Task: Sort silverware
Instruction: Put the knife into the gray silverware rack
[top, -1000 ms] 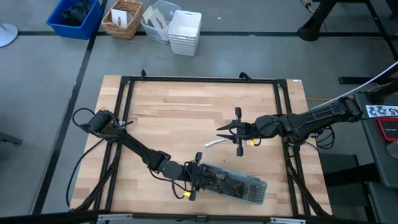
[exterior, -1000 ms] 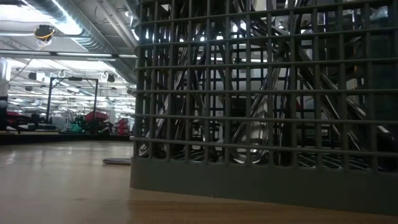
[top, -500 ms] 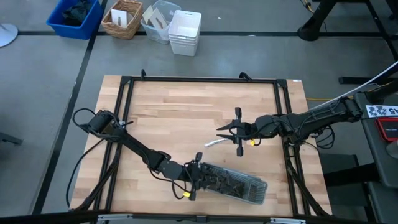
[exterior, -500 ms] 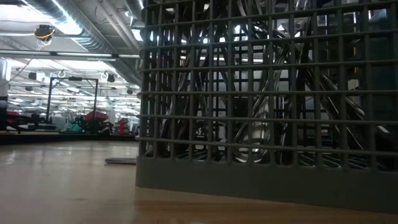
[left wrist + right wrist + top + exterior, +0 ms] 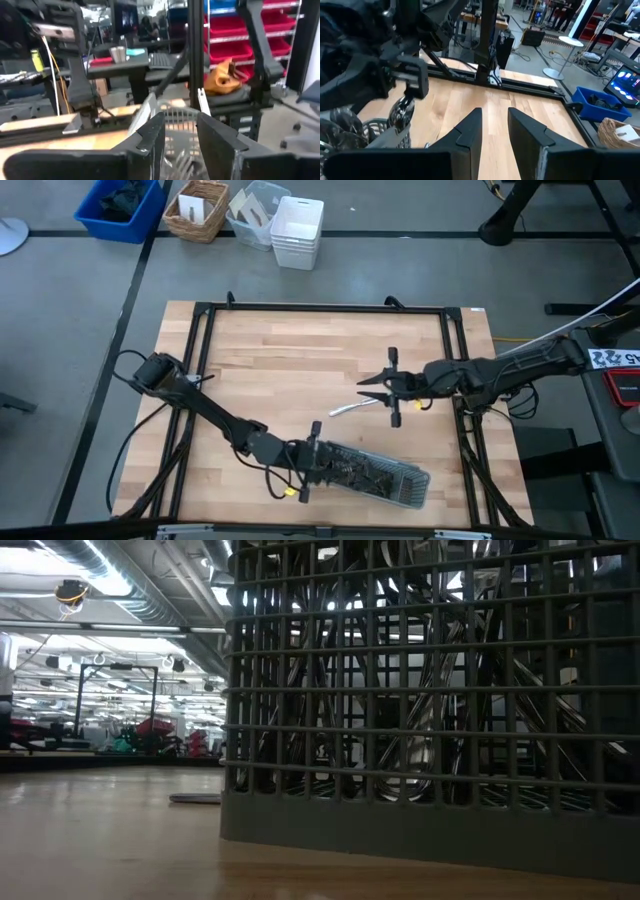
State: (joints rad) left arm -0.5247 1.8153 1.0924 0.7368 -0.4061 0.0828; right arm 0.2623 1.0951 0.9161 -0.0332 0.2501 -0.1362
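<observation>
The long dark grey mesh tray (image 5: 400, 483) lies near the table's near edge, with silverware (image 5: 420, 755) piled inside it. My left gripper (image 5: 326, 465) points level at the tray's left end, open; past its fingers (image 5: 180, 127) I see the tray's mesh (image 5: 176, 116). A silver piece (image 5: 144, 112) sticks up beside the fingers. One loose silver piece (image 5: 345, 409) lies flat on the wood at mid-table and also shows in the low view (image 5: 195, 798). My right gripper (image 5: 366, 386) hovers open just beyond it, with nothing between its fingers (image 5: 495, 117).
A black frame (image 5: 320, 308) runs around the tabletop. On the floor beyond the far edge stand a blue bin (image 5: 120, 205), a wicker basket (image 5: 197, 208), a clear container (image 5: 255, 210) and a white bin (image 5: 297, 230). Bare wood (image 5: 280, 370) lies between the arms.
My left gripper has risen a little at the tray's left end and rolled slightly. In the low view the tray's near end has shifted a little sideways, and the silverware in it has settled differently.
</observation>
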